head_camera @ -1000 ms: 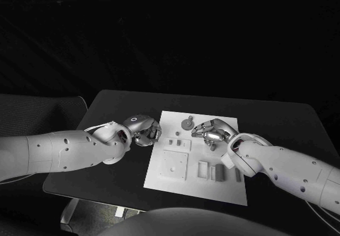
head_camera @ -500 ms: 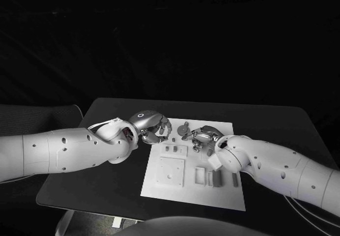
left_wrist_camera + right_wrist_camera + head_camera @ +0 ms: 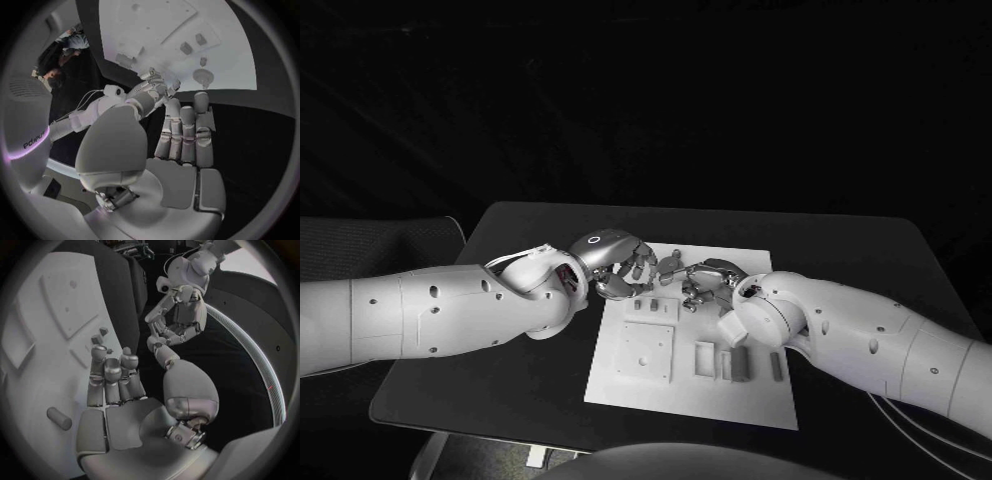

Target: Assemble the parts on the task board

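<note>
Looking down from the head camera, I have a black table (image 3: 531, 225) with a matte top, dark all round it; the task board (image 3: 733, 400), a flat white plate, lies in the middle of the table, running toward me from under both hands.

My left hand (image 3: 620, 262) hangs over the board's far left corner, silver and glossy, fingers bent downward; in its wrist view the fingers (image 3: 182, 135) lie straight and side by side, and the hand is closed part way. My right hand (image 3: 704, 280) sits just beside it over the board's far end, the two nearly touching; its wrist view shows the palm (image 3: 125, 415) bare and the fingers extended, empty.

Nearer me than the hands, a raised square plate (image 3: 646, 350) sits on the board; beside it, on the right hand's side, stand slim upright grey parts (image 3: 737, 362); two small pegs (image 3: 651, 304) stand right under the fingertips. A round grey disc (image 3: 204, 77) lies on the board just past the left fingertips; a short grey cylinder (image 3: 59, 418) lies flat beside the right palm.
</note>
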